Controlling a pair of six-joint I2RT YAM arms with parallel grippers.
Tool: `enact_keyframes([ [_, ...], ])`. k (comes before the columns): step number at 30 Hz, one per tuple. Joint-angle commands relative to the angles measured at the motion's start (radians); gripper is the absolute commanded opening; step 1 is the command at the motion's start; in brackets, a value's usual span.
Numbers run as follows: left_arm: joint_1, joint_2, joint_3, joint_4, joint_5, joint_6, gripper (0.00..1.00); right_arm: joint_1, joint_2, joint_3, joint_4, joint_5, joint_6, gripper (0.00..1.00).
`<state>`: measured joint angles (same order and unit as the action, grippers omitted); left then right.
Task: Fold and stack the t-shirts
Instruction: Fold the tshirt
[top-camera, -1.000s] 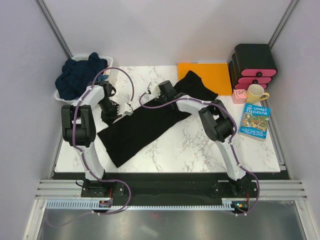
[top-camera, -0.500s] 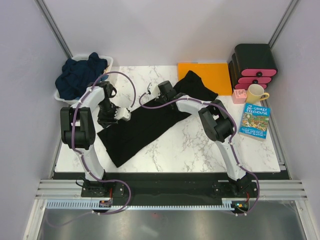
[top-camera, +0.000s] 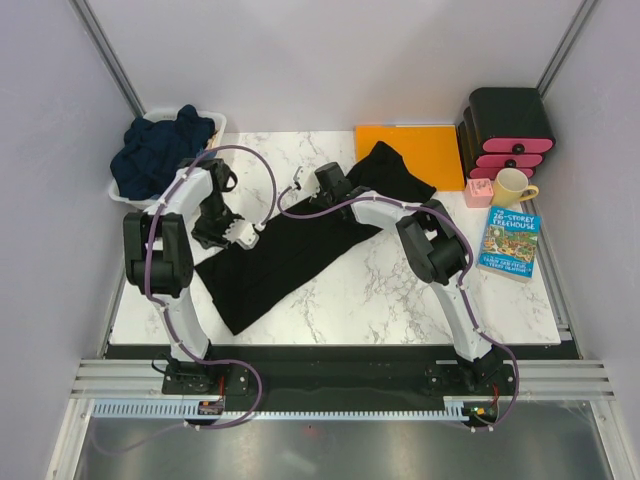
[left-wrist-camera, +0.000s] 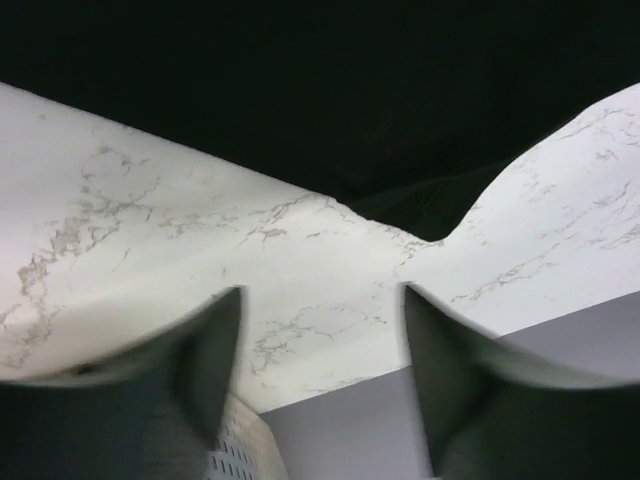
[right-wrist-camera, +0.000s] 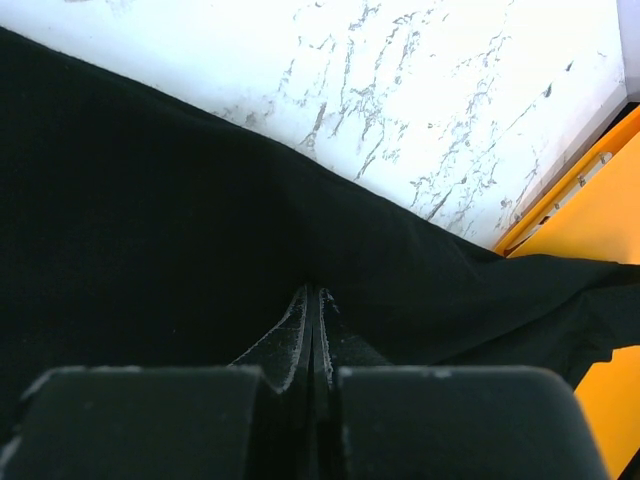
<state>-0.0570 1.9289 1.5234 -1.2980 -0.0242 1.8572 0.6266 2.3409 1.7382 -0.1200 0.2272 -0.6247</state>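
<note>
The black t-shirt (top-camera: 285, 255) lies spread on a long diagonal across the marble table (top-camera: 400, 290). Its far end reaches onto the orange sheet (top-camera: 425, 150).

From above, the left gripper (top-camera: 244, 233) sits at the shirt's left edge, but its jaws are hard to read there. The left wrist camera shows them: the 2 fingers (left-wrist-camera: 200, 340) stand apart over bare marble, and the black cloth lies beyond their tips, untouched.

The right gripper (top-camera: 299, 186) is at the shirt's far edge. Its own camera shows the jaws together, pinching a ridge of black cloth, with creases running to the tips.

Only the overhead view shows the navy t-shirts (top-camera: 160, 150), heaped in a white basket (top-camera: 221, 125) at the far left corner.
</note>
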Motion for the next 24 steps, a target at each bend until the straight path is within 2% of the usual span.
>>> enact_keyframes([
  [1,-0.027,-0.004,0.012,-0.169,-0.045,0.126,0.39,0.007,0.020,0.006,-0.043,0.015,0.002,0.00],
  [2,-0.030,-0.002,0.011,-0.173,-0.051,0.129,0.24,0.008,0.023,0.007,-0.043,0.015,0.002,0.00],
  [3,-0.033,-0.001,0.014,-0.190,-0.052,0.138,0.19,0.010,0.023,0.007,-0.041,0.015,0.002,0.00],
  [8,-0.050,-0.036,-0.058,-0.182,-0.106,0.244,0.27,0.012,0.021,0.006,-0.037,0.020,-0.003,0.00],
  [12,-0.058,-0.054,-0.123,-0.165,-0.173,0.310,0.45,0.015,0.020,0.003,-0.033,0.021,-0.009,0.00],
  [18,-0.067,-0.067,-0.195,-0.132,-0.217,0.390,0.46,0.019,0.017,0.001,-0.024,0.027,-0.013,0.00],
  [24,-0.093,-0.073,-0.204,-0.135,-0.181,0.407,0.46,0.021,0.017,-0.006,-0.015,0.032,-0.021,0.00],
])
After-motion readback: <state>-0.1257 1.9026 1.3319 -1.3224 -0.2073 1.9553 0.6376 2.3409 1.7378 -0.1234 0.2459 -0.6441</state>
